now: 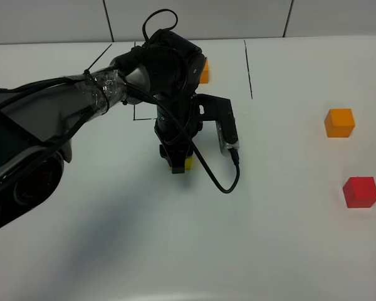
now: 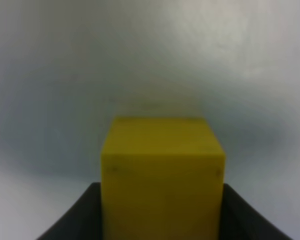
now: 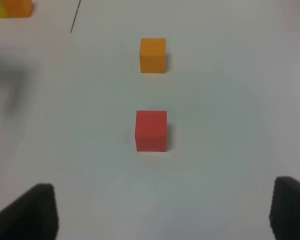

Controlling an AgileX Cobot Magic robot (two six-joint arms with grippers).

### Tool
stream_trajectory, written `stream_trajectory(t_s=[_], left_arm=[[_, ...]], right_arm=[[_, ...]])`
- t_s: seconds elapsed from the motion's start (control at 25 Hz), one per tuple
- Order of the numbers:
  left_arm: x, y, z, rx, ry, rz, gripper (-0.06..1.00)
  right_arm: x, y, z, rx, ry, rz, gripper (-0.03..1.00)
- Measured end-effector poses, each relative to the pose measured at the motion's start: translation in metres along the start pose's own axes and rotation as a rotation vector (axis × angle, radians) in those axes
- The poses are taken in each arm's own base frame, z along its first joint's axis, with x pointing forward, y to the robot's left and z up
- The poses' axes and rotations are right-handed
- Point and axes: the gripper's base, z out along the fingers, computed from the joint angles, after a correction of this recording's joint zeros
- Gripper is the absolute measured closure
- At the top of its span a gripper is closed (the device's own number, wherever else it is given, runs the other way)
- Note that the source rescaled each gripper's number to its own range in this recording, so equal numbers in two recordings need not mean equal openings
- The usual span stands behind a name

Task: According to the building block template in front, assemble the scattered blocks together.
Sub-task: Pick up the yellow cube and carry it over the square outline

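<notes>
Three loose cubes logged, one of them in hand. My left tool point(image 1: 178, 164) is closed on the yellow block point(image 2: 162, 165). The left wrist view shows a dark finger point(image 2: 75, 220) pressed against each side of it, and the block's top face is clear. From the high camera only a sliver of yellow shows under the tool, near the middle of the counter point(image 1: 113, 244). I cannot tell whether the block is sitting on the counter or just off it.

The orange block point(image 1: 339, 122) and the red block point(image 1: 360, 191) lie far to the right, apart from each other, orange farther back. Both sit flat and nothing touches them.

My right tool point(image 3: 165, 200) is spread wide, a finger at each lower corner of its wrist view. The red block is nearer to it than the orange one, and it touches neither.

The building block template point(image 1: 203, 70) sits at the back, among thin black lines point(image 1: 248, 69) drawn on the counter. My left arm point(image 1: 81, 100) covers most of it, so only its orange cube shows.
</notes>
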Motion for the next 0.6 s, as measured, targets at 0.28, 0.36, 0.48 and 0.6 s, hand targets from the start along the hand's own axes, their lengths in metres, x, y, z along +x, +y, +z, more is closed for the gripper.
stream_trajectory(t_s=[0.28, 0.36, 0.48, 0.6], left_arm=[[0.0, 0.0, 0.001, 0.004, 0.004, -0.026, 0.65], [0.001, 0.001, 0.002, -0.004, 0.02, -0.059, 0.48], [0.005, 0.002, 0.001, -0.018, 0.056, -0.1, 0.19], [0.008, 0.0, -0.01, -0.02, 0.069, -0.14, 0.0]], right_arm=[[0.0, 0.0, 0.0, 0.0, 0.0, 0.0, 0.24], [0.0, 0.0, 0.0, 0.0, 0.0, 0.0, 0.24], [0.0, 0.0, 0.0, -0.001, 0.0, 0.0, 0.24], [0.0, 0.0, 0.0, -0.002, 0.0, 0.001, 0.24]])
